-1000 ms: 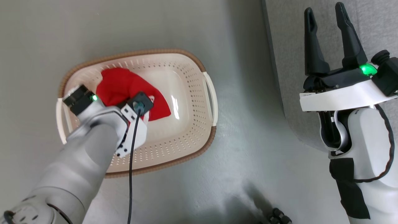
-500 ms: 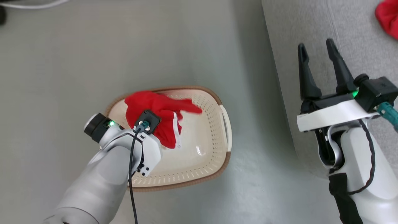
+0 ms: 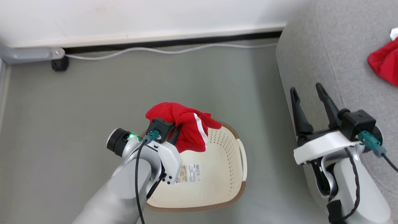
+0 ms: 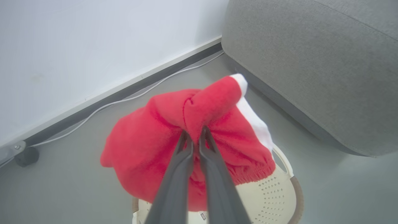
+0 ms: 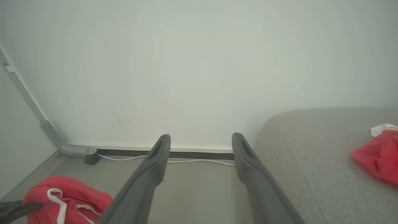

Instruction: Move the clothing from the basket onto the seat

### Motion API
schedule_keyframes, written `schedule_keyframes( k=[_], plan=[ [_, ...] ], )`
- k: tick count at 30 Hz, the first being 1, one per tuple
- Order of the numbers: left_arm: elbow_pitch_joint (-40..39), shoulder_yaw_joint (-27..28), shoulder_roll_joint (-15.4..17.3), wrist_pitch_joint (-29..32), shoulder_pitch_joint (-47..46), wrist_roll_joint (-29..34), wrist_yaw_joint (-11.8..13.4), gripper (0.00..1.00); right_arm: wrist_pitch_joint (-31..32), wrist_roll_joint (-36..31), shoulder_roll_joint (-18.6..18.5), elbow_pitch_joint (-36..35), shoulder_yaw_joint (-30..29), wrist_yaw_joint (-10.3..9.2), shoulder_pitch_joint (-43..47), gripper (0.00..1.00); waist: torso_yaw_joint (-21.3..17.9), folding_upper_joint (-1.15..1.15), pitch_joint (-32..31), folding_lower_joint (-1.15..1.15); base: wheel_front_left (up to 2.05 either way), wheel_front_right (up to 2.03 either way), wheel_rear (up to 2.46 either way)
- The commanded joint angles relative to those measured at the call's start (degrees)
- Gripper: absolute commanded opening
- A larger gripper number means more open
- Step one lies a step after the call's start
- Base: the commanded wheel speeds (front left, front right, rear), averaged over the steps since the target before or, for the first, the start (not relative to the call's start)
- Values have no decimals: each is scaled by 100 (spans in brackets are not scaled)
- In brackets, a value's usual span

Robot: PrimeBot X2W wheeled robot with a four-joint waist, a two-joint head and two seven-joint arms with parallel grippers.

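Observation:
My left gripper (image 4: 195, 133) is shut on a bright red garment (image 3: 183, 124) with white trim, held up above the far rim of the cream basket (image 3: 224, 186). The garment (image 4: 174, 137) bunches around the dark fingers and hangs over the basket (image 4: 273, 193), whose base label shows. In the right wrist view the same garment (image 5: 67, 199) sits at the lower left. My right gripper (image 3: 306, 90) stands open and holds nothing, beside the grey sofa (image 3: 335, 56). A second red garment (image 3: 384, 62) lies on the sofa (image 5: 311, 161), also visible as red cloth (image 5: 374, 160).
A white wall with a dark baseboard (image 3: 174, 42) runs along the back, with a white cable (image 3: 161, 50) on the grey floor. A grey metal leg with a black caster (image 3: 59, 63) stands at the back left. Bare floor lies between basket and sofa.
My left gripper has lifted the red garment out of the basket, above its far rim. The head camera has tilted up, bringing the wall and more of the sofa into view.

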Motion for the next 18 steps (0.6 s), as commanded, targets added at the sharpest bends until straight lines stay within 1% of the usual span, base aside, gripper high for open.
schedule_keyframes(
  k=[1,6,11,18],
  plan=[
    [-192,215,80,-76,42,-51,73,0,-35,-43,18,-90,75,17,108,100,131,0,-296,0,0,0,0],
    [-543,461,79,-76,252,-88,145,0,-35,-40,18,-20,46,17,325,100,195,0,-586,0,0,0,0],
    [-1073,887,159,-76,509,-66,212,0,-35,-14,18,56,33,17,583,100,276,0,-891,0,0,0,0],
    [-1708,1258,269,-76,719,125,199,0,-35,-2,4,147,10,17,881,100,392,0,-1204,0,0,0,0]
  ],
)
